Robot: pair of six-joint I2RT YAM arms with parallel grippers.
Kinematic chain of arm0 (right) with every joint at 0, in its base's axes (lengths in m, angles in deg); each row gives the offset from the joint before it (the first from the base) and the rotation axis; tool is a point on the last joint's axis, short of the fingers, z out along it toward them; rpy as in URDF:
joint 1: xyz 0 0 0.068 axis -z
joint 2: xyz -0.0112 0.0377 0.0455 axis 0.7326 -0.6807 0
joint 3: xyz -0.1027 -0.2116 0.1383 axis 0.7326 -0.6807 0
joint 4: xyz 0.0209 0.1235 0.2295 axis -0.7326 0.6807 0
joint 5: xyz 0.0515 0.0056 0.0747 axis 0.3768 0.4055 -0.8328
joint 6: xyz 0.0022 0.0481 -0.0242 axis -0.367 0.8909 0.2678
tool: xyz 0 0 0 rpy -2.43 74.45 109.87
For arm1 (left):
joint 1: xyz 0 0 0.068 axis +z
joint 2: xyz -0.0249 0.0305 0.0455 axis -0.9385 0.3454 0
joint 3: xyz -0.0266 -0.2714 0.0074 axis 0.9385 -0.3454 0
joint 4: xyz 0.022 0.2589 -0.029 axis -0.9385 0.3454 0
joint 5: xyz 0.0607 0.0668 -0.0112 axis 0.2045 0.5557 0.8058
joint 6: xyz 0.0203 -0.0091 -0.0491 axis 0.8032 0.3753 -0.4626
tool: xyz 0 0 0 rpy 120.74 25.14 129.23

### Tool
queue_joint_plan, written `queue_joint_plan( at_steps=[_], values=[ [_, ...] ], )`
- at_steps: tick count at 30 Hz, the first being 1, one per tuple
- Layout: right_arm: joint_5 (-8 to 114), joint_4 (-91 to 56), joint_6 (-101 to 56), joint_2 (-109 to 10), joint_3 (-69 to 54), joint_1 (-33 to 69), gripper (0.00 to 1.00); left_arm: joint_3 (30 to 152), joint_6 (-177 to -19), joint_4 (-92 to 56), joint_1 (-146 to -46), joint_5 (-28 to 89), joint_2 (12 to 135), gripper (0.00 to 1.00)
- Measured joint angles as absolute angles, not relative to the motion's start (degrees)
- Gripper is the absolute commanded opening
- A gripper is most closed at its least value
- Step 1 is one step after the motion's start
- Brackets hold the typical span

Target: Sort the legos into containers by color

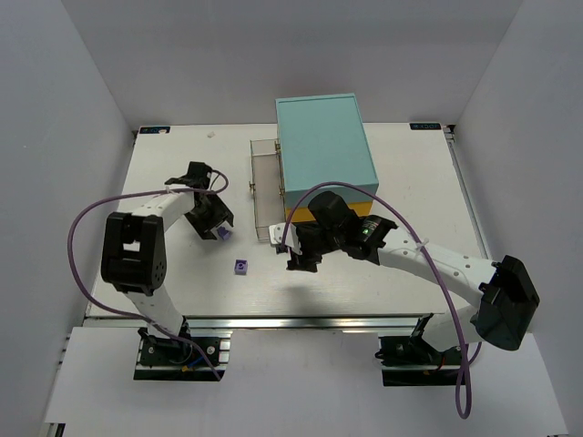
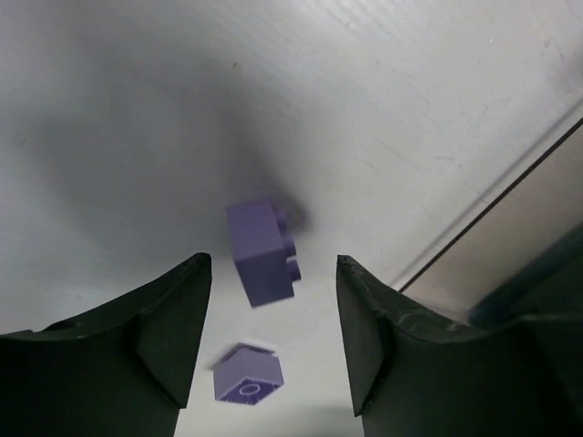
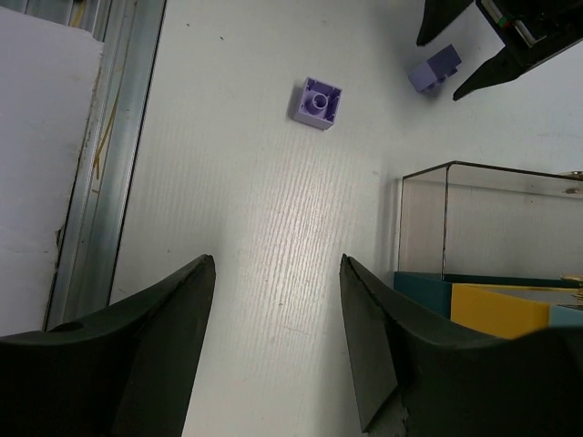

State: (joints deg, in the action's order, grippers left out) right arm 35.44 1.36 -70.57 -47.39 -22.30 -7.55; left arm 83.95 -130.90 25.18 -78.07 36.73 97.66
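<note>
Two purple legos lie on the white table. One [image 1: 222, 234] [image 2: 261, 252] [image 3: 435, 68] rests on its side just past my left gripper's tips, touching neither finger. My left gripper [image 1: 217, 226] [image 2: 273, 261] is open around it. The other purple lego [image 1: 240, 267] [image 2: 248, 375] [image 3: 317, 102] lies upside down a little nearer the table's front. My right gripper [image 1: 303, 258] [image 3: 277, 259] hangs open over bare table, nothing between its fingers. A clear drawer container [image 1: 262, 187] [image 3: 483, 218] stands pulled out from the cabinet [image 1: 323, 150].
The teal and yellow cabinet fills the middle back of the table, its corner [image 3: 496, 305] close beside my right gripper. A metal rail [image 1: 301, 321] runs along the table's near edge. White walls enclose the table.
</note>
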Motion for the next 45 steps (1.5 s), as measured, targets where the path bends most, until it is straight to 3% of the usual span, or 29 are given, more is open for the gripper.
queue_joint_plan(
  at_steps=[3, 6, 7, 10, 14, 18, 23, 28, 29, 30, 35, 39, 45],
  values=[
    [35.55, 1.36, -70.57, -47.3, -22.39, -7.33, 0.63, 84.76, -130.82, 24.35, -78.07, 36.73, 99.93, 0.58],
    [35.68, 1.31, -70.57, -46.84, -22.58, -7.2, 0.63, 85.32, -130.53, 24.15, -78.07, 36.71, 101.33, 0.4],
    [35.68, 1.16, -70.57, -46.69, -22.76, -7.11, 0.63, 85.39, -130.49, 24.13, -78.07, 36.71, 101.5, 0.3],
    [35.73, 1.23, -70.59, -46.43, -23.22, -6.92, 0.63, 86.29, -129.74, 24.26, -78.07, 36.49, 101.48, 0.17],
    [35.88, 1.18, -70.59, -46.38, -23.22, -6.63, 0.63, 87.2, -128.35, 23.34, -78.07, 34.83, 99.23, 0.14],
    [35.86, 1.18, -70.59, -46.38, -23.22, -6.5, 0.59, 88.78, -126.88, 19.17, -78.07, 30.52, 93.09, 0.14],
    [35.84, 1.12, -70.62, -46.38, -23.22, -6.5, 0.3, 94.53, -126.79, 10.08, -78.48, 19.77, 91.54, 0.17],
    [35.86, 1.05, -70.18, -46.38, -23.22, -6.48, 0.24, 99.49, -127.17, 6.12, -80.74, 13.17, 97.96, 0.36],
    [35.86, 1.03, -70.16, -46.38, -23.22, -6.48, 0.26, 100.6, -127.12, 6.23, -81.37, 12.47, 99.69, 0.42],
    [35.86, 1.03, -70.18, -46.38, -23.22, -6.48, 0.29, 102.04, -126.9, 6.71, -82.11, 11.94, 101.68, 0.55],
    [35.82, 1.12, -70.4, -46.38, -23.22, -6.48, 0.54, 106.2, -125.85, 9.84, -84.41, 11.55, 107.32, 0.69],
    [34.53, 1.79, -72.47, -46.93, -22.71, -6.54, 0.64, 107.75, -125.11, 12.83, -85.09, 13.34, 107.36, 0.69],
    [31.66, 2.58, -76.45, -53.53, -18.45, -8.18, 0.66, 108.47, -124.04, 18.12, -83.42, 23.46, 101.7, 0.59]
  ],
)
